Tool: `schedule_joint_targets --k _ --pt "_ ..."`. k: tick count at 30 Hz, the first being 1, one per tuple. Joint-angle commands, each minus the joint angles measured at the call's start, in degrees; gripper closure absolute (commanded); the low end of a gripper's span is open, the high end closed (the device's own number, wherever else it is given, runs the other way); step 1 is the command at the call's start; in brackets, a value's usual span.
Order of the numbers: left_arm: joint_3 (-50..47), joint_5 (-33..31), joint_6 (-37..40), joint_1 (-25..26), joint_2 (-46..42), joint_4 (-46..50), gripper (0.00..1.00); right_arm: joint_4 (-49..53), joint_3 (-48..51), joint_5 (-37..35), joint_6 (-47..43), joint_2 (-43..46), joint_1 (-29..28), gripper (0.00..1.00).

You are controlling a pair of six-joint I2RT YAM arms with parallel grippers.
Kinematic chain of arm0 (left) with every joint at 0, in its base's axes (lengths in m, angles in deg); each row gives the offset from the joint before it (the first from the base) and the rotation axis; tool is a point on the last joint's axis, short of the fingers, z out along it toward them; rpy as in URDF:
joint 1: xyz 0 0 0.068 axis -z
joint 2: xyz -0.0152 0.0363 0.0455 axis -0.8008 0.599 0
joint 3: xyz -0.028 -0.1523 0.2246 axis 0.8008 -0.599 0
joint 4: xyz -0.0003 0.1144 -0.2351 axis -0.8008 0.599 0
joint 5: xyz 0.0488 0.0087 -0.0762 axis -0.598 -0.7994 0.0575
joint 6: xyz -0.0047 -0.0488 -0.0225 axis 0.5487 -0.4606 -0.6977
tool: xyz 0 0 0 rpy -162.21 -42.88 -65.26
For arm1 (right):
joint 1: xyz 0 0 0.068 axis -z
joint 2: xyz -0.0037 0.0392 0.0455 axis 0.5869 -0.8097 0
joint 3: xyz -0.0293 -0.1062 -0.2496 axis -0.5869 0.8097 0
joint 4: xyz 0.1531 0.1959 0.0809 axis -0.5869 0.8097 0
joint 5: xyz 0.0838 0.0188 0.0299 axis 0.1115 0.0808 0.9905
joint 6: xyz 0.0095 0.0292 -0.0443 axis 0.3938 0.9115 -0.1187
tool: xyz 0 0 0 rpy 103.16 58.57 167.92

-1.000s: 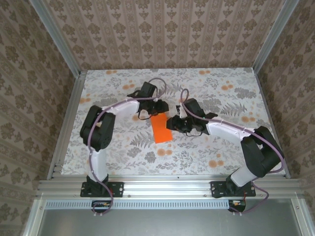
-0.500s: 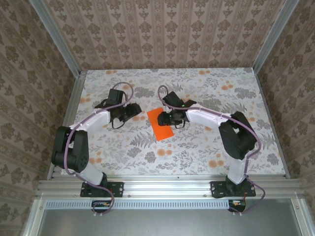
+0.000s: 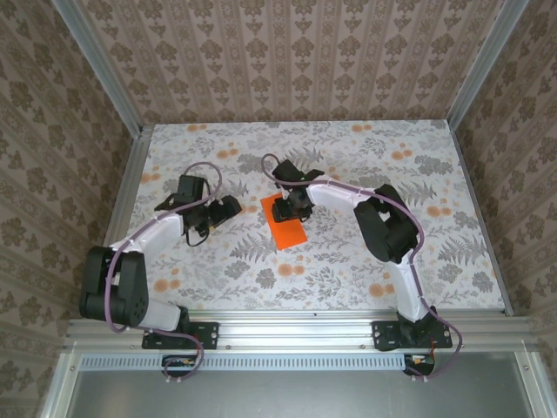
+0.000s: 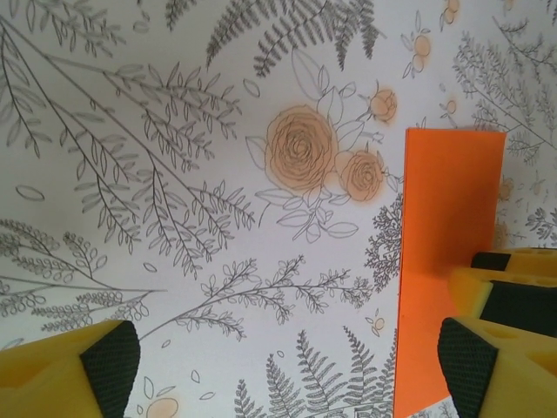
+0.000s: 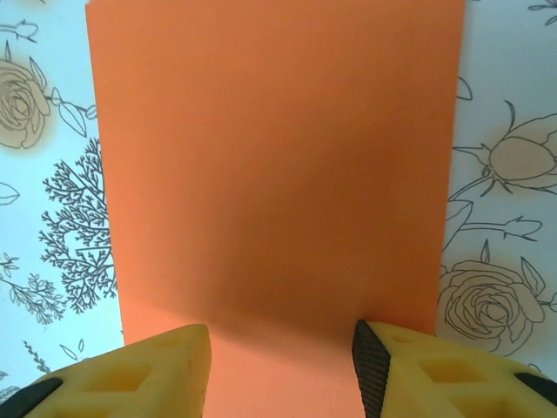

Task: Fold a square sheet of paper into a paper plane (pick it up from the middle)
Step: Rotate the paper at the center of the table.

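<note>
**Handing the creasing over to the right gripper**

The left gripper [image 3: 228,207] has let go and swung out to the left since a second ago. Its jaws now stand wide apart over the floral tablecloth [image 3: 365,261], just beside the square sheet of paper [image 3: 288,232]. The sheet lies flat mid-table as a narrow orange rectangle, apparently folded in half, and has barely shifted. The right gripper [image 3: 285,209] has come in from the right to the sheet's far end. Its jaws are partly apart, with the fingertips [image 5: 372,361] over the orange surface, gripping nothing. This looks like a press along the first fold, with the nose folds not yet made. No brand, label or writing can be read anywhere.
</note>
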Motion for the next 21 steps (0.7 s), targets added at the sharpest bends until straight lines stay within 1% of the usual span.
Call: schedule_joint_targets --k 1,3,7,8,9,10,12,14,15,19,21 --pt "-2.0 3.9 0.1 0.0 -1.4 -2.3 0.01 2.1 1.1 -0.3 7.6 -0.2 -0.4 0.50" --pt "-3.0 5.4 -0.5 0.3 -1.7 -3.1 0.00 2.4 3.4 -1.6 15.4 0.9 -0.4 0.49" --pt "-4.9 7.6 -2.0 2.6 -1.9 -4.6 0.00 -1.5 10.2 0.0 29.9 4.4 -1.2 0.47" --pt "-5.2 7.7 -2.6 3.3 -1.8 -4.7 0.00 -1.9 11.8 0.3 32.9 5.4 -1.5 0.47" --pt "-5.6 8.0 -3.4 4.2 -1.7 -5.0 0.00 -5.5 13.7 0.7 35.7 6.6 -1.9 0.47" --pt "-6.0 8.3 -4.4 5.4 -1.7 -5.4 0.00 -6.7 15.0 0.9 38.5 7.6 -2.4 0.47" --pt "-7.1 8.5 -6.4 7.3 -1.8 -6.6 0.00 -7.9 15.7 1.9 42.1 8.8 -2.8 0.47" --pt "-8.1 8.4 -7.9 8.8 -2.1 -7.4 0.00 -9.2 15.3 2.7 43.0 10.1 -2.8 0.47" --pt "-8.4 8.3 -8.3 9.3 -2.3 -7.5 0.01 -9.5 14.6 2.3 41.7 11.0 -2.8 0.48" --pt "-9.1 7.1 -9.1 9.9 -3.5 -7.1 0.01 -3.3 8.8 -3.2 33.0 13.0 -2.7 0.48" --pt "-9.0 6.5 -9.2 9.9 -3.6 -6.5 0.01 -1.8 7.2 -4.6 28.0 12.6 -2.7 0.48"
